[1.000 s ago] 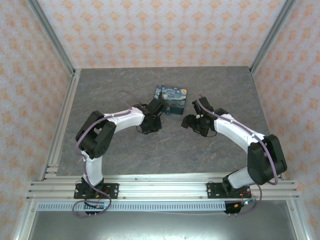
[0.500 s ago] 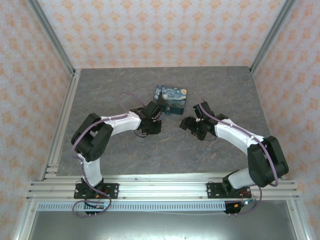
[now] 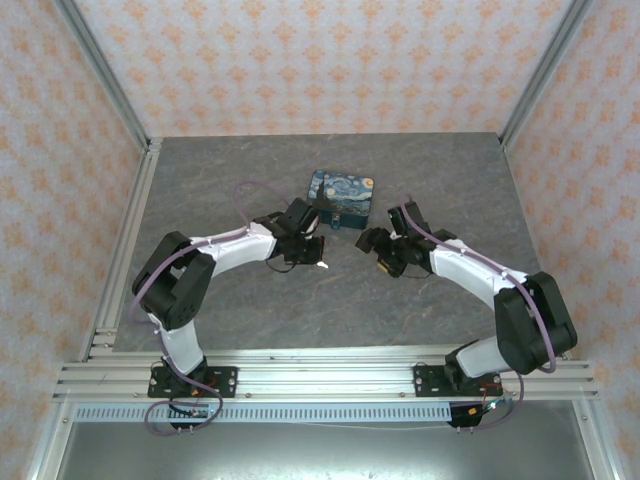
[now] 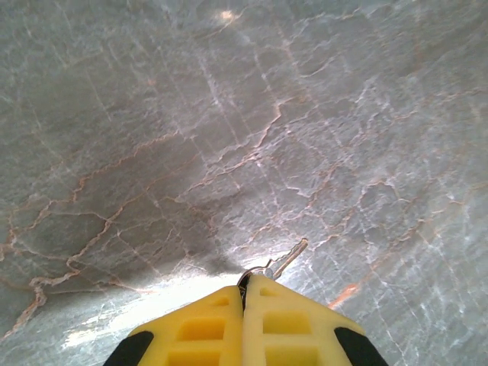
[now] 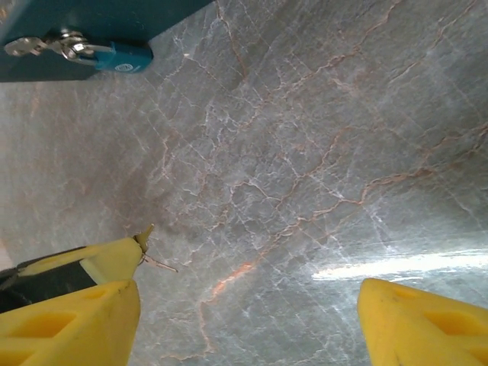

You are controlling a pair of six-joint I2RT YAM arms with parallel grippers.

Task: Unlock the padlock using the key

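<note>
Where the dark-blue painted tin (image 3: 342, 192) shows its teal side to the right wrist camera, the padlock (image 5: 122, 57) lies against that side, a tiny teal-blue body with its metal shackle meeting a small bright fitting on the tin; whether the shackle is locked or sprung I cannot tell. From above, the tin sits on the far middle of the table (image 3: 230, 180), its starry lid facing up, and both arms bend inward toward the bare stone just in front of it. The left claw (image 3: 318, 262) is near the tin's front left corner with its yellow jaws pressed together on the key (image 4: 284, 263), whose thin metal blade pokes out past the tips and hangs just above the table without touching the padlock. The right claw (image 3: 375, 248) faces it from the other side, jaws standing wide apart and holding nothing, with open table between them; one yellow tip of the left claw shows at the lower left of the right wrist view, well short of the padlock. The table is a grey, marble-like slab veined with pale and rust-coloured lines, and it carries a bright glare patch near each claw. Peach wallpaper (image 3: 320, 60) with an orange floral pattern closes the space on three sides, aluminium frame posts (image 3: 105, 75) run up the corners, and slotted aluminium rails (image 3: 320, 378) cross the near edge where the two arm bases are bolted.
</note>
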